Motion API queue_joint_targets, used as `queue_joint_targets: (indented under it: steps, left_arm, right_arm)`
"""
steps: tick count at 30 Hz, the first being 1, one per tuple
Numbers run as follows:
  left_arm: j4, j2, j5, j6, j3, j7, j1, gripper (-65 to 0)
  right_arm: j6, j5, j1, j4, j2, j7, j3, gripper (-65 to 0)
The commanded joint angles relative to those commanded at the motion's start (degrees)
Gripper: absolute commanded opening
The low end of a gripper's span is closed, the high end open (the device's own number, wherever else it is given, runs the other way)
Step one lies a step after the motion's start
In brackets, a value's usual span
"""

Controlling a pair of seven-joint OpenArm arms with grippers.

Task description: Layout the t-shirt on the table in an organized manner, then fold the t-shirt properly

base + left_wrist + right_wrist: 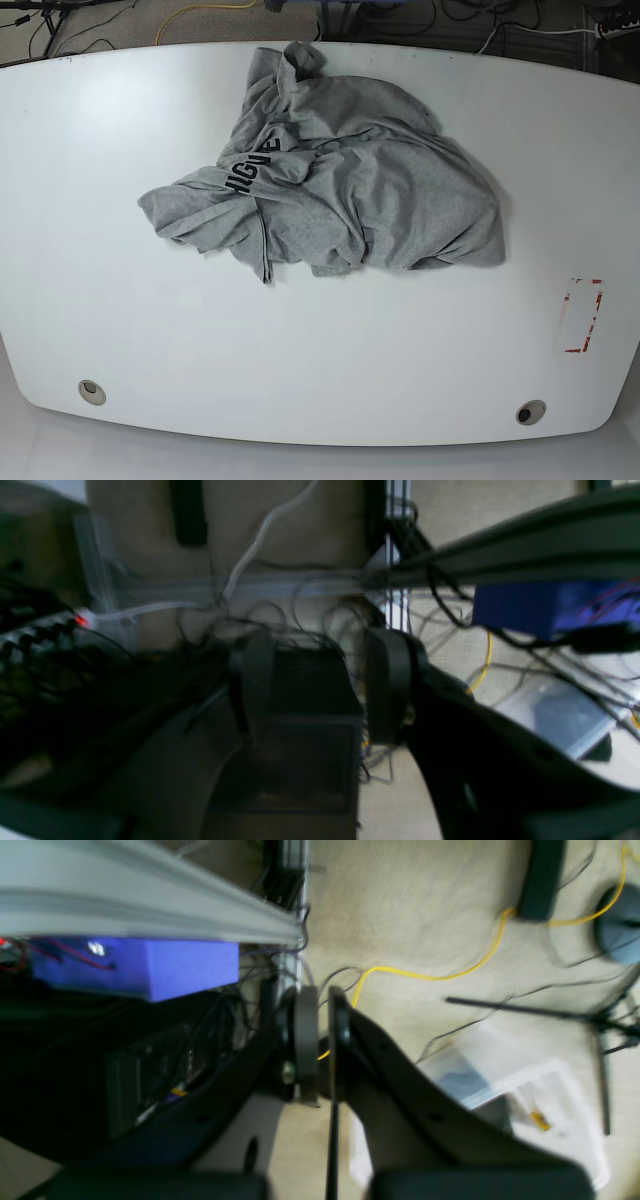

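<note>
**Pincers parked off the counter, shirt is one big heap: basically nothing done yet**

Left pincer [320, 690]: its two dark fingers stand clearly apart with nothing between them, and its wrist view only shows floor, a black box and a mess of cables. Right pincer [322, 1045]: fingers nearly together with just a thin slit between, also gripping nothing, hanging over carpet with a yellow cable [435, 972] running past. Neither arm shows up in the base view at all, so both look to be off the counter, nowhere near the cloth.

Now the t-shirt [350, 190]. It lies crumpled on the far half of the counter [300, 360], roughly centred, its top edge reaching close to the far rim. Black lettering [250, 165] is partly visible on a buckled bit toward the left of the pile, running sideways. One lobe of fabric sticks out to the left, maybe a sleeve, but I can't tell for sure. Lots of overlapping folds, no clean hem or collar line I could pick out.

Further out: two grommet holes [91, 391] along the near edge and a red-and-white mark [583, 315] at the right, all well apart from the shirt.

My read: zero progress. Spreading it flat is still to do, then the whole folding part.
</note>
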Motion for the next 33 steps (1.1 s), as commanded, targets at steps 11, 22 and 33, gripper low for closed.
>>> queue_joint_targets:
  steps: [11,22,33]
  left_arm:
    - [12.7,0.1,-1.7,0.0,-9.8,0.0,3.4,-38.1]
    - [14.7,0.0,-9.8,-0.1,-17.2,0.0,-3.2,-37.6]
    - [14.5,0.1,-10.2,-7.6,-19.3,0.2,-14.8,-37.5]
  right_arm:
    - [0.00,0.1,-5.9,15.7,-0.9,-2.7,0.0,-61.4]
    - [0.00,0.0,-1.5,19.1,-0.9,-5.3,0.1,-61.4]
    - [0.00,-0.1,8.9,19.2,-0.9,-5.5,0.0,-61.0]
